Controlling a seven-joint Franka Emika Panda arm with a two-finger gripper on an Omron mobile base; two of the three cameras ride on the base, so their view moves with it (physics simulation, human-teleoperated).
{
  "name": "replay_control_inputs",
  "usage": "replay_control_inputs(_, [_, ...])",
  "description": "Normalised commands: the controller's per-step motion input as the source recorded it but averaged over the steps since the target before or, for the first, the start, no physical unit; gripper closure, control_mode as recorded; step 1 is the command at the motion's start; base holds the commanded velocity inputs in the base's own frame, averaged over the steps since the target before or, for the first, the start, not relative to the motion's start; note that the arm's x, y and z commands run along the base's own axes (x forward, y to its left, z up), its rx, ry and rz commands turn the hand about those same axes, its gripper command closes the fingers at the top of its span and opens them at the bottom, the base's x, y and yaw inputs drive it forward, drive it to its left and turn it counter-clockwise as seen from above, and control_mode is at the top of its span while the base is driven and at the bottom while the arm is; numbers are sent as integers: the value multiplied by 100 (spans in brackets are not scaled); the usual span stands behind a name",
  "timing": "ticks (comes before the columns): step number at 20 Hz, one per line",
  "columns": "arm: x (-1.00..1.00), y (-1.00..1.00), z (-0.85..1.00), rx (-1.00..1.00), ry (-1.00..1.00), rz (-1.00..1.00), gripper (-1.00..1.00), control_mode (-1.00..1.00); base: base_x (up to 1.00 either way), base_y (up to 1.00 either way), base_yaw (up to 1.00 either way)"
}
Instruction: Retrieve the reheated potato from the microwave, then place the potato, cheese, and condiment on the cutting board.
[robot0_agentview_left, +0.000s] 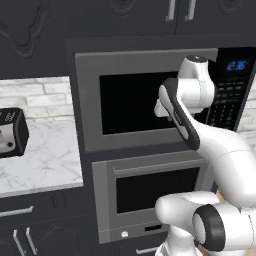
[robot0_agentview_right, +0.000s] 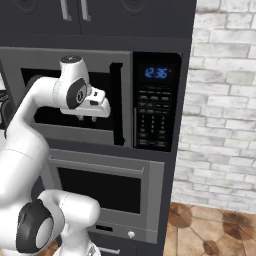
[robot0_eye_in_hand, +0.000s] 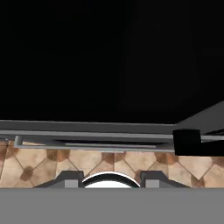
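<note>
Gripper (robot0_agentview_right: 87, 118) open and empty, hanging before the microwave (robot0_agentview_right: 115, 62) door's dark glass, near its handle edge. From the left: toaster (robot0_agentview_left: 11, 132) on the marble counter (robot0_agentview_left: 45, 165). From the right: brick wall (robot0_agentview_right: 225, 110), tiled floor (robot0_agentview_right: 215, 232).

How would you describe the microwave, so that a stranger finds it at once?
In the dark cabinet wall, two grey steel appliances are stacked. The microwave is the upper one. Unlike the oven below, it has a black keypad panel with a blue clock display.
</note>
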Motion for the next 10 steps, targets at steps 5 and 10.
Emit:
replay_control_inputs(5, [-22,-3,0,1,-11,0,-100,-100,0,0,0])
replay_control_inputs(10, [-50,-18,3,9,-38,0,-100,-100,0,0,0])
